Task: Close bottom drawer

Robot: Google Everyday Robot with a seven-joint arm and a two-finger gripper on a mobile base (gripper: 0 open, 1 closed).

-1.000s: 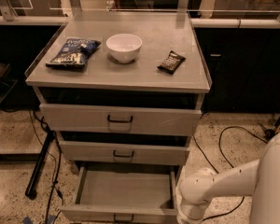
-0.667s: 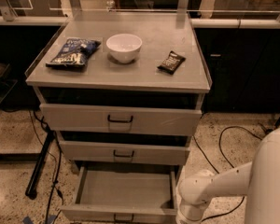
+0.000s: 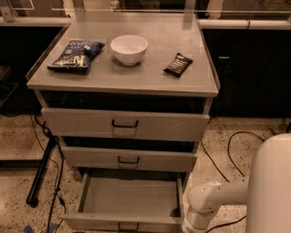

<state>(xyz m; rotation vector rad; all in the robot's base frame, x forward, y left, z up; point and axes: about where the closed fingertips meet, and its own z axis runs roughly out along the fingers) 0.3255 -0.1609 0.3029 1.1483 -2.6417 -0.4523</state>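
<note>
The bottom drawer (image 3: 128,197) of the grey metal cabinet (image 3: 121,79) is pulled far out, and its shallow grey tray is empty. Its short front panel (image 3: 102,222) with a small dark loop handle (image 3: 128,225) sits at the lower edge of the view. My white arm (image 3: 208,200) bends down next to the drawer's right front corner. My gripper is below the frame's edge and out of view.
The middle drawer (image 3: 128,158) and the top drawer (image 3: 123,124) stand slightly ajar. On the cabinet top are a white bowl (image 3: 129,49), a blue snack bag (image 3: 76,55) and a dark bar (image 3: 178,64). Cables (image 3: 233,149) and a black pole (image 3: 41,171) lie on the floor.
</note>
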